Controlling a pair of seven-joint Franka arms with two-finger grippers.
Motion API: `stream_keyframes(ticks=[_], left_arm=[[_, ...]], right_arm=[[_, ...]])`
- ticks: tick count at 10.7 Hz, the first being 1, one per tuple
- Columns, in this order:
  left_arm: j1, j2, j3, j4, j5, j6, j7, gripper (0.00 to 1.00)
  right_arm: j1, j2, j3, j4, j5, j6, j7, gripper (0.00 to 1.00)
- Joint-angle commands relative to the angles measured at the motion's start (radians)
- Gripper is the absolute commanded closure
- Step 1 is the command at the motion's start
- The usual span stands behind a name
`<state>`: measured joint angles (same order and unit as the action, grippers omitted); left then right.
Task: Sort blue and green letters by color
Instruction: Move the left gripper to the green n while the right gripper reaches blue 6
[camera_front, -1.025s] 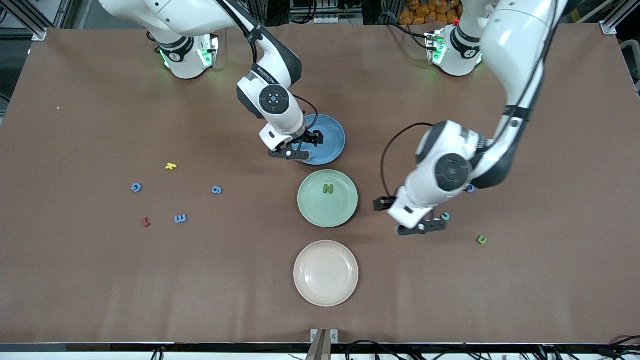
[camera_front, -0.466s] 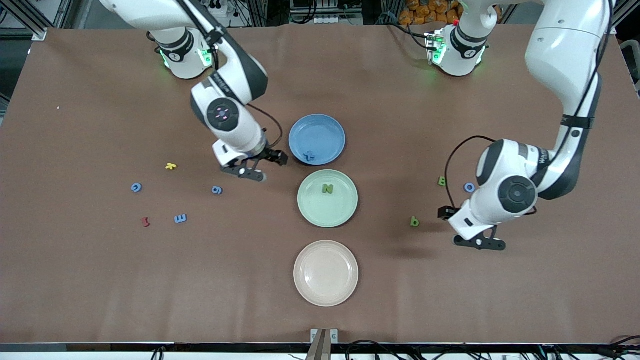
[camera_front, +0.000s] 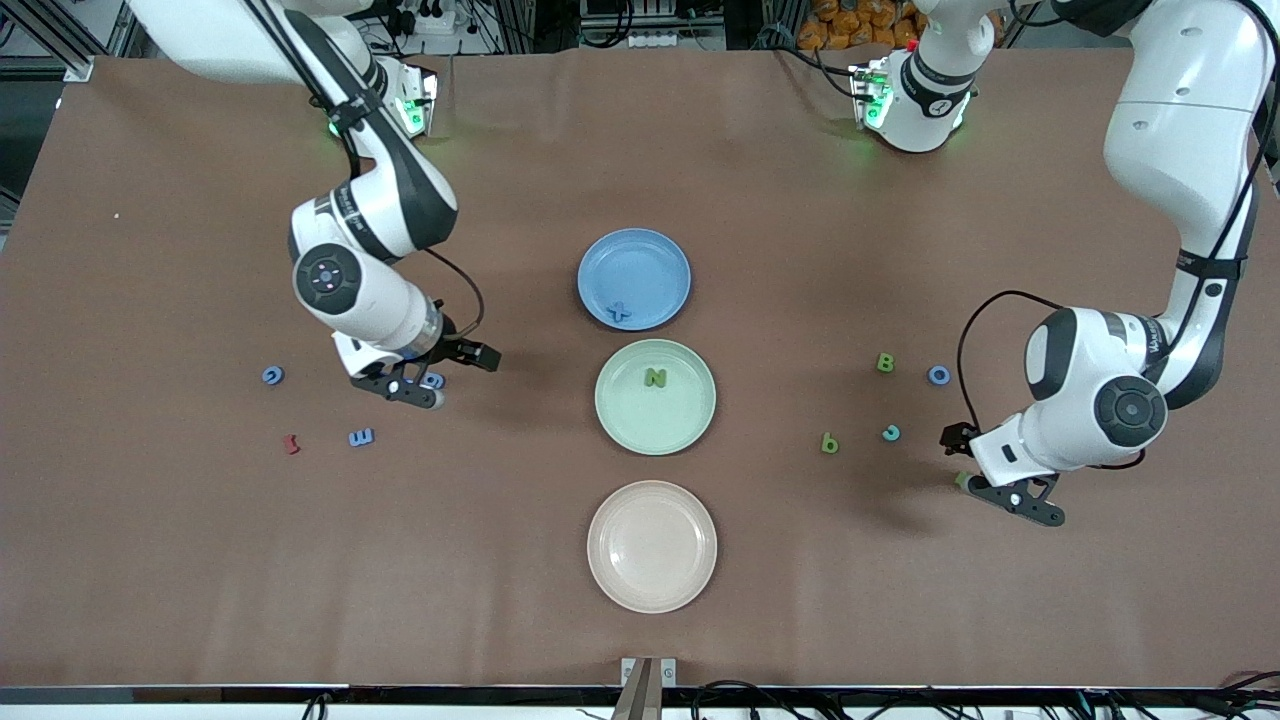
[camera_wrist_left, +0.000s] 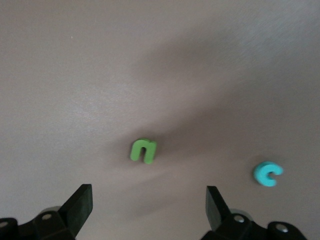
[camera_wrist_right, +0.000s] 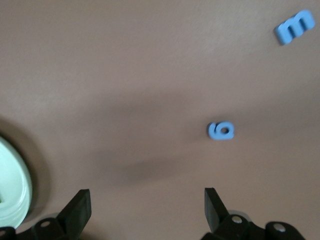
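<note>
My right gripper (camera_front: 442, 372) hangs open over the blue g (camera_front: 433, 380), which lies just ahead of the fingers in the right wrist view (camera_wrist_right: 221, 130). My left gripper (camera_front: 980, 470) is open above the green u (camera_front: 961, 480), seen ahead of the jaws in the left wrist view (camera_wrist_left: 143, 151). A blue X (camera_front: 621, 312) lies in the blue plate (camera_front: 634, 250). A green N (camera_front: 655, 378) lies in the green plate (camera_front: 655, 435). Loose on the table are a blue G (camera_front: 272, 375), blue m (camera_front: 361, 437), green B (camera_front: 885, 362), blue O (camera_front: 939, 375) and a green b-shaped letter (camera_front: 829, 443).
A pale pink plate (camera_front: 652, 546) sits nearer the front camera than the green plate. A dark red letter (camera_front: 291, 443) lies beside the blue m. A teal c (camera_front: 891, 433) rests between the b-shaped letter and the left gripper.
The right gripper left the blue plate, where the X now lies, and swung over the g. The left gripper moved from beside the green plate toward its own end, over the u.
</note>
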<state>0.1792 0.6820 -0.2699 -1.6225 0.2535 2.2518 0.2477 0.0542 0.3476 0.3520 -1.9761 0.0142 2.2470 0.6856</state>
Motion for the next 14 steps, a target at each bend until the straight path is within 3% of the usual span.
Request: stream_keyframes(ticks=[1,6,8,10,13,14], left_arm=[[0.010,0.016,-0.012,-0.036,0.024,0.087,0.041,0.12],[0.011,0.070,-0.011,-0.027,0.081,0.157,0.110,0.18],[0.013,0.079,-0.011,-0.023,0.081,0.166,0.136,0.18],[0.026,0.097,-0.011,-0.020,0.081,0.189,0.150,0.37],[0.028,0.106,-0.011,-0.020,0.081,0.198,0.151,0.43],[0.029,0.106,-0.011,-0.020,0.081,0.200,0.153,0.54]], right_arm=[[-0.072,-0.026,0.015,-0.111,-0.016,0.133,-0.075,0.00],[-0.158,0.008,0.007,-0.184,-0.170,0.183,-0.144,0.00],[-0.159,0.037,0.001,-0.182,-0.175,0.204,-0.143,0.00],[-0.155,0.054,-0.002,-0.182,-0.189,0.230,-0.140,0.00],[-0.154,0.092,-0.004,-0.182,-0.197,0.281,-0.132,0.00],[-0.151,0.097,-0.005,-0.182,-0.197,0.287,-0.132,0.00]])
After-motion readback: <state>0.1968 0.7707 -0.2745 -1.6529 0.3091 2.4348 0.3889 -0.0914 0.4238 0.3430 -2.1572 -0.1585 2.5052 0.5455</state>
